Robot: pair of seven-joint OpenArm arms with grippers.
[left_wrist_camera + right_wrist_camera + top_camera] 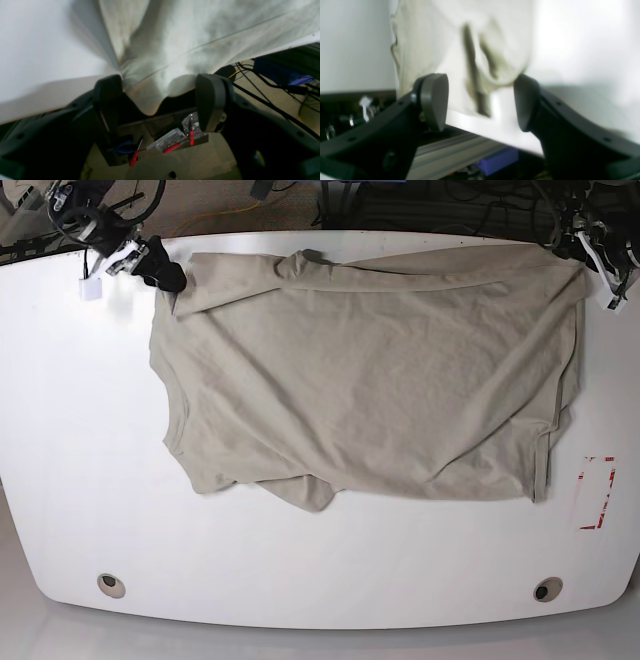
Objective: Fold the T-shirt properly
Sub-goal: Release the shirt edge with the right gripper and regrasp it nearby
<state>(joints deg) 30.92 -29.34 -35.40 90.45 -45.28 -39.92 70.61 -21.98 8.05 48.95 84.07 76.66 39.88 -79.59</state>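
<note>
White table (80,510) fills the base view, cables and gear along the far edge. T-shirt (370,400) lies spread flat across the far half, long axis left-right, with its far edge along the table's far rim. A bunched fold sits at the near-left.

Left gripper (160,100) is at the far right corner. Jaws stand wide apart with a lobe of shirt fabric hanging between them at the table edge. Neither pad visibly presses the cloth, so not a clamped grip.

Right gripper (481,100) is at the far left corner, jaws wide, a creased shirt corner just beyond the gap, nothing held.

The right wrist view is blurred. In the base view, both arms are mostly cut off by the frame edge. Red-handled tools (175,146) lie below the table.
</note>
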